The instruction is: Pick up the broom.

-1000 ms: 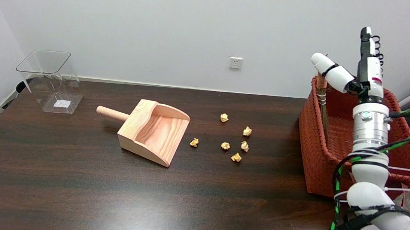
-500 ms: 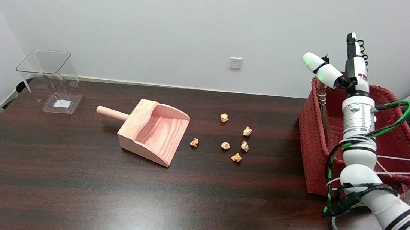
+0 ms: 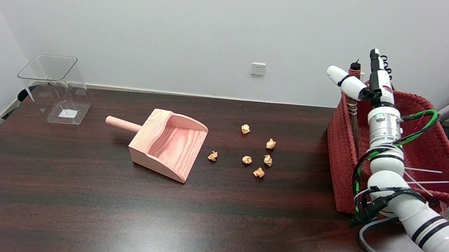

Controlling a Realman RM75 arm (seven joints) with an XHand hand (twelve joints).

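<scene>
The broom (image 3: 355, 68) stands upright at the left end of the red woven basket (image 3: 340, 153). Its thin wrapped handle rises above the rim, and its bristles point down inside. My right hand (image 3: 370, 85) is raised over the basket right at the handle. The thumb (image 3: 343, 80) juts out to the left across the front of the handle, and the other fingers (image 3: 376, 68) point straight up just to its right. The handle stands in the gap between them. The fingers are spread and I see no grip on it.
A wooden dustpan (image 3: 169, 143) lies mid-table with its handle pointing left. Several crumpled paper scraps (image 3: 247, 159) are scattered between it and the basket. A clear plastic bin (image 3: 56, 87) stands at the far left. My right arm's cables hang by the table's right edge.
My right hand has come down and to the left, closer to the broom handle. The handle's top now shows above the thumb. Nothing else has moved.
</scene>
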